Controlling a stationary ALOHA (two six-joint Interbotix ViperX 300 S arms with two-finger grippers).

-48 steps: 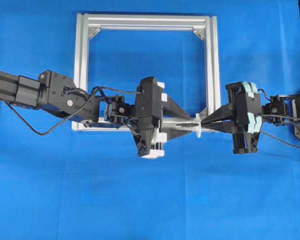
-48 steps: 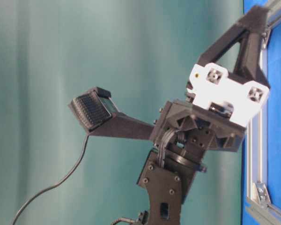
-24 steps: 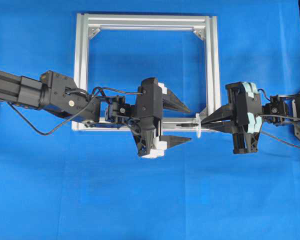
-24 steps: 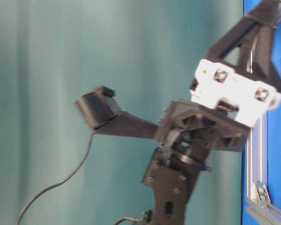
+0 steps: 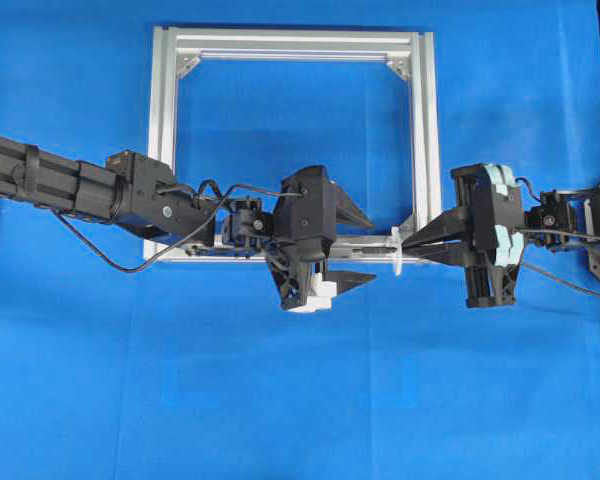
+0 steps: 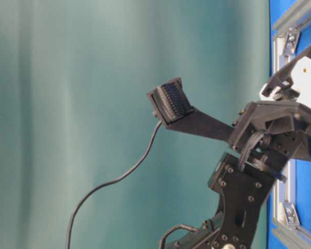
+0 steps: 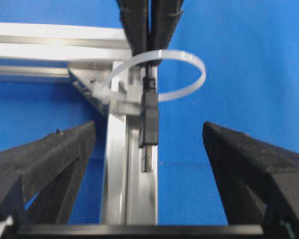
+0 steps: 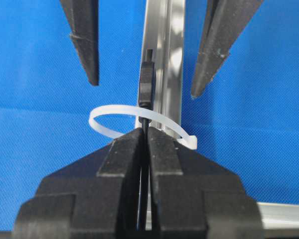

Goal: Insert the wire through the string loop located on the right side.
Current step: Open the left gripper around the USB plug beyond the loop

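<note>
The wire sits through the string loop, pinched by the closed right gripper. The left gripper, jaws wide, flanks the plug; next it should close on it and draw it leftward.

Robot arms: two, one from each side of the overhead view
Tools: two, the left tool with fingers spread apart, the right tool with fingers pressed together
Aluminium frame: one, square, built of four bars
Corner brackets: three seen, the fourth corner hidden by the left arm
String loop: one
Wire: one, with one plug tip
Counter: one, blue
</note>
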